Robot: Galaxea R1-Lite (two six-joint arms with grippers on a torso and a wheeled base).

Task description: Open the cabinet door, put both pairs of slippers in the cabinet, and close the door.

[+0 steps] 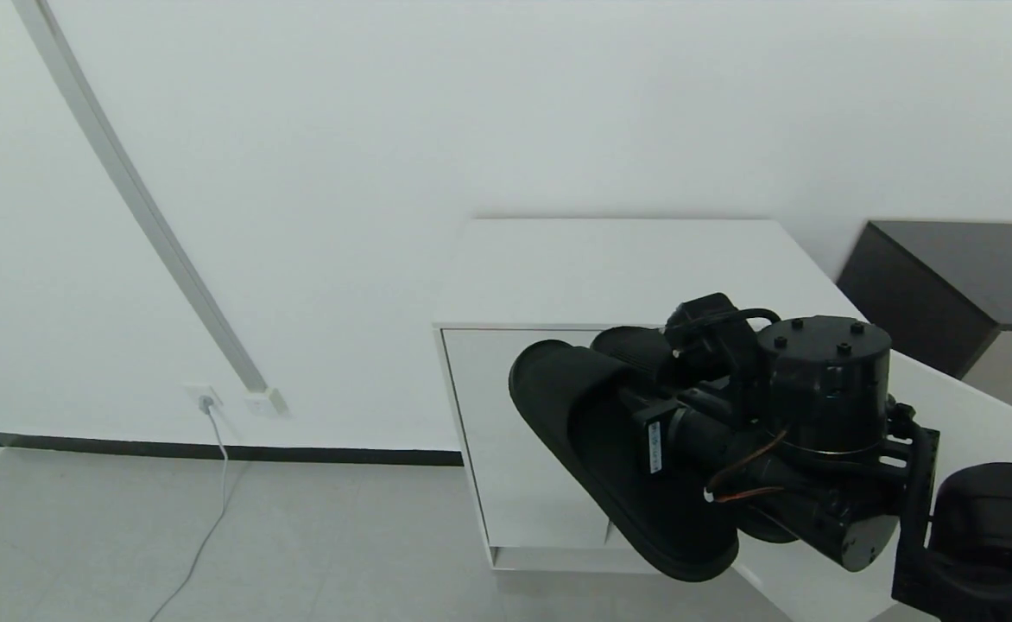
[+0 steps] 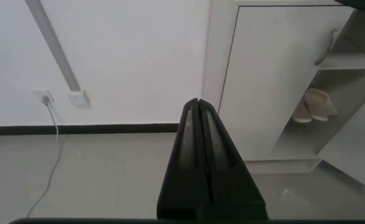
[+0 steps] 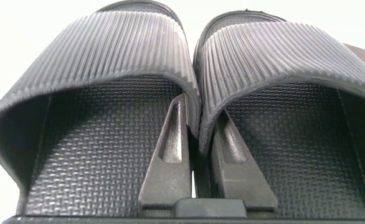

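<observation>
- Head view: the right gripper (image 1: 644,413) holds a pair of black slippers (image 1: 610,458) in the air, in front of the front face of the white cabinet (image 1: 627,268).
- The 2 slippers lie pressed side by side and tilted. Their open ends face the gripper, and their toes point up towards the cabinet's top front edge.
- The gripper's fingertips are hidden inside the slippers here, so this view does not show how the jaws stand.
- The left half of the cabinet front is shut. On the right, an open door (image 1: 972,406) swings out towards the robot.
- A dark box (image 1: 946,276) stands by the wall past the cabinet's right side.
- A socket (image 1: 204,400) sits low on the wall, well left of the cabinet. A cable (image 1: 212,510) hangs from it to the floor (image 1: 299,544).
- Left wrist view: the left gripper (image 2: 199,109) is closed on nothing, its 2 fingers pressed flat together. It hangs above the floor, left of the cabinet (image 2: 276,74).
- Inside the open part of the cabinet, a pair of pale slippers (image 2: 313,104) sits side by side on a lower shelf. Another shelf (image 2: 350,61) is above it.
- Right wrist view: the right gripper (image 3: 200,115) has 1 finger (image 3: 170,162) inside each of the black slippers (image 3: 108,74). The jaws clamp the slippers' 2 touching inner walls between them, under the ribbed straps.
</observation>
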